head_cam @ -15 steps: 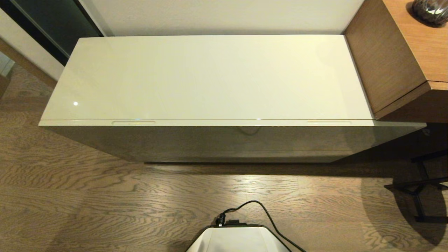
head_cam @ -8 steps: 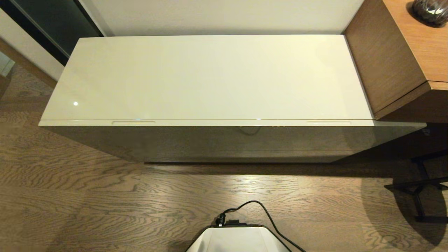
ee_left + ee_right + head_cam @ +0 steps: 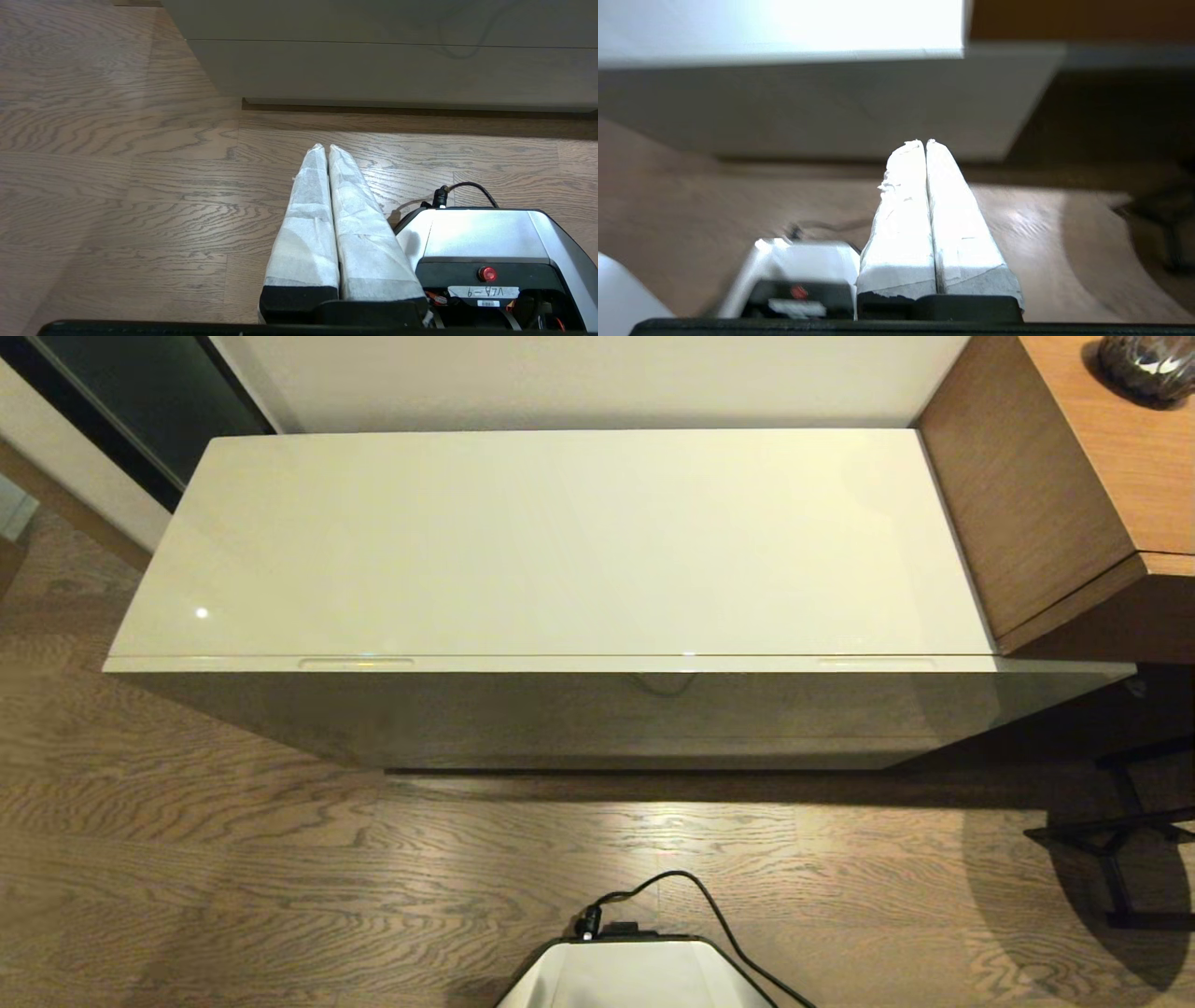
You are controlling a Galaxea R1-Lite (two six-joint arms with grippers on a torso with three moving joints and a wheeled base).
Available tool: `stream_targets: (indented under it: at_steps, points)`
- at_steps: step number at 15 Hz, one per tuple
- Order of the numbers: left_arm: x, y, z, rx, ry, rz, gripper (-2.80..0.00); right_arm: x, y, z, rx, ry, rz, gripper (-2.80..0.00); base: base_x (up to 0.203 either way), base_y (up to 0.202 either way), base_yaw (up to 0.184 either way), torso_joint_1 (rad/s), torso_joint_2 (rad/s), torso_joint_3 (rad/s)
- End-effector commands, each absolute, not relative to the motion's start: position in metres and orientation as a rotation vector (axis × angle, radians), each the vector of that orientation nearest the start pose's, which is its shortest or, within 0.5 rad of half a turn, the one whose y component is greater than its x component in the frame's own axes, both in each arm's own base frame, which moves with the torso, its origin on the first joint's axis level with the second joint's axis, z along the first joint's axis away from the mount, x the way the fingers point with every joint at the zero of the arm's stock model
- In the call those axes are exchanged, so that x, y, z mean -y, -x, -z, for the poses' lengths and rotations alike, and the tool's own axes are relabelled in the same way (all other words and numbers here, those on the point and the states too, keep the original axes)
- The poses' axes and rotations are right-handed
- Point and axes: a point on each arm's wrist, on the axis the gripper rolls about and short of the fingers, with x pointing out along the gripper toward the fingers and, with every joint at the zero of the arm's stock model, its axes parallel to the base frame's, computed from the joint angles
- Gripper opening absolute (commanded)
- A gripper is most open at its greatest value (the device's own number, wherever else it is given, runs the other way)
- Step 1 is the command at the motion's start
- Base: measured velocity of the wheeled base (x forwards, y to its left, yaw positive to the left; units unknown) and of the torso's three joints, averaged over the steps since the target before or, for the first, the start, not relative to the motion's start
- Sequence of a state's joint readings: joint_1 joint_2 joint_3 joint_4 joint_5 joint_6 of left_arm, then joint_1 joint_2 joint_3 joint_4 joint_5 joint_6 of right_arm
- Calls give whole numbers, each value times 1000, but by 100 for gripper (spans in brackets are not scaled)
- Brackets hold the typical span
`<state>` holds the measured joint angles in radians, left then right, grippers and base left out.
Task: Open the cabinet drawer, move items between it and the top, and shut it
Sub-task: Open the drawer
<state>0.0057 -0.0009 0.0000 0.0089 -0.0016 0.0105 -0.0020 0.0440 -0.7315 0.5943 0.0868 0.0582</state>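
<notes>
Closed drawer point(image 3: 597, 664) runs along the front edge of the cabinet top point(image 3: 560, 541). Left gripper point(image 3: 327, 148) and right gripper point(image 3: 924, 142) hang over the floor, fingers pressed together, holding nothing.

My left hand point(image 3: 327, 148) hangs low at my side, its two white-wrapped fingers point(image 3: 308, 224) pressed flat together along their whole length, tips touching, with nothing between them. It points forward and slightly down, my own white base point(image 3: 481, 233) sitting just beside it. My right hand point(image 3: 924, 142) is likewise closed, its wrapped fingers point(image 3: 962, 233) meeting in a thin seam from root to tip, holding nothing. It points more level than the left one, with my base point(image 3: 803, 261) low beside it. Neither arm shows from my head; only the front of my base point(image 3: 635, 971) does.
</notes>
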Motion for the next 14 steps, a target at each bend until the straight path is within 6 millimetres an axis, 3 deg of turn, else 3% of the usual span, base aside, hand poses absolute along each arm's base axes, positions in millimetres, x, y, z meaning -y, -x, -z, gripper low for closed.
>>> stream_targets:
  at_steps: [1, 4, 6, 9, 12, 14]
  points:
    - [0, 23, -75, -8, -11, -6, -280, -3, 78, -241, 4, -89, -111, -280, 0, 0, 0, 0, 0, 0]
    - [0, 23, -75, -8, -12, -5, -280, -4, -2, -288, -155, -137, -156, -280, 0, 0, 0, 0, 0, 0]
    - [0, 23, -75, -8, -11, -5, -280, -5, -56, -295, -272, -162, -191, -280, 0, 0, 0, 0, 0, 0]
    - [0, 23, -75, -8, -11, -5, -280, -14, -129, -288, -409, -176, -244, -280, 0, 0, 0, 0, 0, 0]
    - [0, 23, -75, -8, -11, -5, -280, -23, -199, -275, -392, -163, -213, -280, 0, 0, 0, 0, 0, 0]
    - [0, 23, -75, -8, -11, -5, -280, -29, -231, -263, -395, -160, -200, -280, 0, 0, 0, 0, 0, 0]
